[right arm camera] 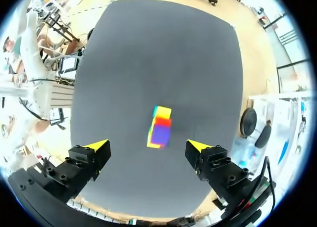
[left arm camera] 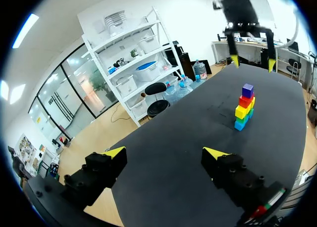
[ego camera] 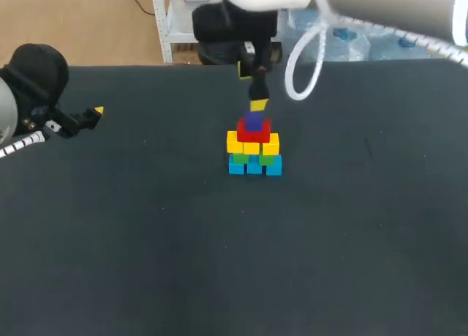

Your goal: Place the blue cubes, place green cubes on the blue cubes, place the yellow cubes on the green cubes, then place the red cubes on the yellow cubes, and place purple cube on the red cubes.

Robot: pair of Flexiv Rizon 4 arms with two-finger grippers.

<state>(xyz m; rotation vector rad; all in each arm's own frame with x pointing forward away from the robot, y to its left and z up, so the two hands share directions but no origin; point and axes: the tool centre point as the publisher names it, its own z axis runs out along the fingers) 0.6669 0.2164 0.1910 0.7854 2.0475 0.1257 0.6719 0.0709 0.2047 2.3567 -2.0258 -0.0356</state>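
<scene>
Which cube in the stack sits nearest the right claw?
The purple cube, the only one of that colour. It tops the stack on the red cubes, just below the open right claw; all the others lie lower.

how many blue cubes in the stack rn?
3 show in the head view, side by side in the bottom row: left blue cube, middle blue cube, right blue cube. Any others behind them would be hidden.

Three blue cubes (ego camera: 254, 167), three yellow (ego camera: 252, 146), one purple (ego camera: 254, 121) (others unclear)
</scene>
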